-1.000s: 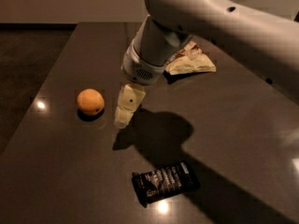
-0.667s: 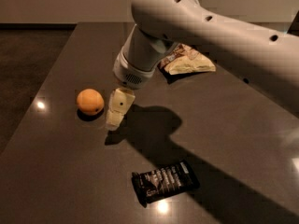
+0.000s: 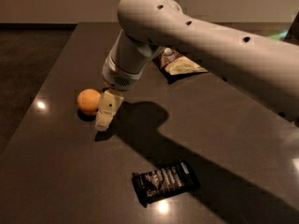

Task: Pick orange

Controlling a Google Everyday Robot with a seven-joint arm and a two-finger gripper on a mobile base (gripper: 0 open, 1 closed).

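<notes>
Orange (image 3: 88,101) just beside jaws, on tabletop (image 3: 65,176).

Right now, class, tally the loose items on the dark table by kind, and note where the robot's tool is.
orange: 1
chip bag: 1
dark snack wrapper: 1
Total: 3
The tool hangs low over the table, close beside the orange.

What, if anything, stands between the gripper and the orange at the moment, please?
Nothing visible does. The gripper hangs close beside the orange, low over the table. The dark snack packet and the chip bag both lie well away from the gap between them.
</notes>
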